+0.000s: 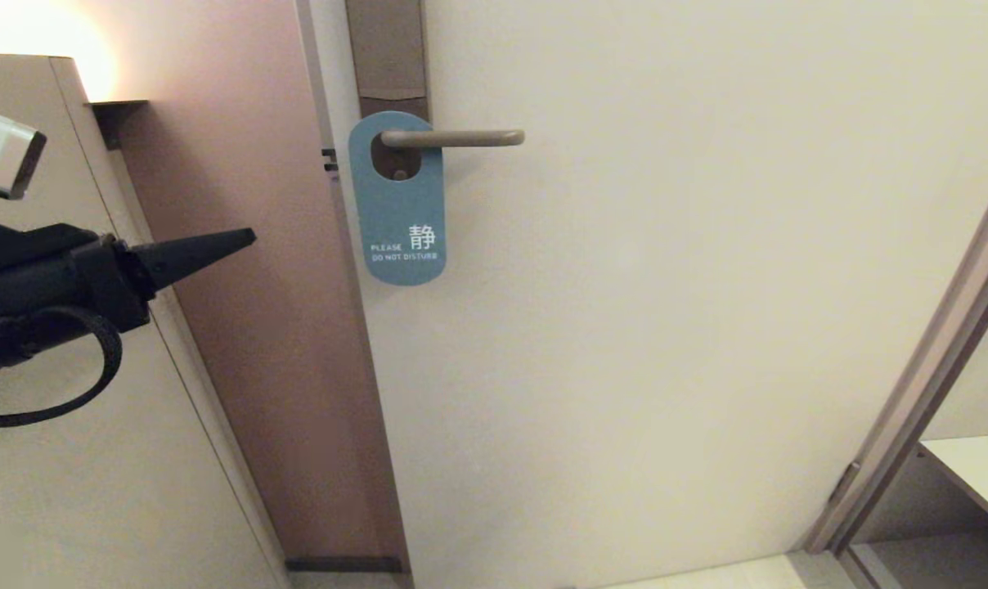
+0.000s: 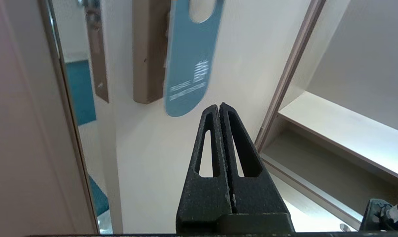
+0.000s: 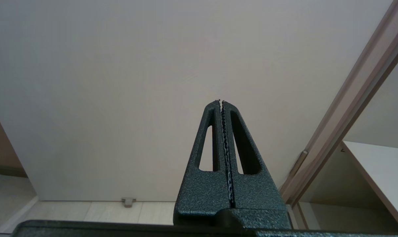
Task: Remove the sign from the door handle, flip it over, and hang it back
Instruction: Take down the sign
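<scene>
Blue flat card sign [image 1: 398, 200] with round ends and an oval hole, hanging on the slim straight beige-grey metal door handle [image 1: 453, 138]. Blue face out, white words "PLEASE DO NOT DISTURB" near the bottom. Handle poking through the hole, sticking out level past the sign toward the right in the head view. Tall brown backplate [image 1: 386, 57] behind, on a pale cream door [image 1: 707, 311].

Black left gripper [image 1: 249, 236] up in the air at the left of the head view, well apart from the sign, tip aimed toward it. Fingers pressed tight together, nothing between them. From the left wrist view, same gripper [image 2: 219, 106] pointing up at the sign's bottom edge [image 2: 189, 69], not touching.

Black right gripper [image 3: 220, 102] seen only from its own wrist view, facing bare door. Fingers closed tight too, holding nothing. Looks parked.

Step in hand, most likely: reaching for the sign. Nothing taken off yet, nothing turned.

Next move calls for opening the left fingers first, since closed fingers cannot pinch a thin card. Then getting close to the lower part of the sign, one finger in front and one behind, and squeezing. Then sliding the sign along the handle toward its free end until the hole comes off. Careful not to bend the card or bump the door.
</scene>
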Available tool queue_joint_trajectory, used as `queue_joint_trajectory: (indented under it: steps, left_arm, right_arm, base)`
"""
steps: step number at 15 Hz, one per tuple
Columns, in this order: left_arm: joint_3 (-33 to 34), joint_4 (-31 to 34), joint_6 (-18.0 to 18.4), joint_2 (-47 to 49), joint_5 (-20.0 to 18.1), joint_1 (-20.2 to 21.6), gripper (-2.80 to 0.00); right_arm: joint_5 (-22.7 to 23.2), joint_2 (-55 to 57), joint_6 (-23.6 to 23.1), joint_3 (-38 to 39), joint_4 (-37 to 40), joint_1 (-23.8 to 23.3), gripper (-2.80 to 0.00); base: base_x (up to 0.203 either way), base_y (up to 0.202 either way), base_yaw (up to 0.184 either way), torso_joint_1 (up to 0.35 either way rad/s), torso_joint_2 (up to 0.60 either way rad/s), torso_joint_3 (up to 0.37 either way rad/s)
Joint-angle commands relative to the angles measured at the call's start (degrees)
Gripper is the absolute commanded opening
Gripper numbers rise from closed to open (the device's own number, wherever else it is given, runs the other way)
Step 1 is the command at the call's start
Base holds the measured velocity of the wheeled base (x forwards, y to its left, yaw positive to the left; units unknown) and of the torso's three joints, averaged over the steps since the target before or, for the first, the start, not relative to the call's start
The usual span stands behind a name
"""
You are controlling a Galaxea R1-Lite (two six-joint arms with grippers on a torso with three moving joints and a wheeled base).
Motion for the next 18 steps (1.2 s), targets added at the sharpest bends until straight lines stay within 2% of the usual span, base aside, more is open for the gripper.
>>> queue_joint_trajectory:
  steps: [1,8,9,14,18]
  left_arm:
    - [-0.4,-0.9,-0.1,3.6,-0.4,0.0,-2.8]
    - [-2.1,-1.2,-0.2,7.4,-0.5,-0.3,-2.8]
    - [-2.1,-1.2,-0.2,7.5,-0.5,-0.4,0.0]
    - [-3.0,-2.2,-0.2,8.3,-0.7,-0.3,0.0]
    - [-5.7,-3.1,-0.6,10.4,-3.1,-0.3,0.0]
  right_arm:
    - [0.0,0.0,-0.1,0.0,0.0,0.0,-2.8]
    - [0.0,0.0,-0.1,0.0,0.0,0.0,-2.8]
    - [0.0,0.0,-0.1,0.0,0.0,0.0,-2.8]
    - [0.0,0.0,0.0,0.0,0.0,0.0,-2.8]
    - [0.0,0.0,0.0,0.0,0.0,0.0,-2.8]
  base:
    - [0.0,0.0,0.0,0.0,0.0,0.0]
    - [0.0,0.0,0.0,0.0,0.0,0.0]
    - [0.0,0.0,0.0,0.0,0.0,0.0]
    - [0.0,0.0,0.0,0.0,0.0,0.0]
    - [0.0,0.0,0.0,0.0,0.0,0.0]
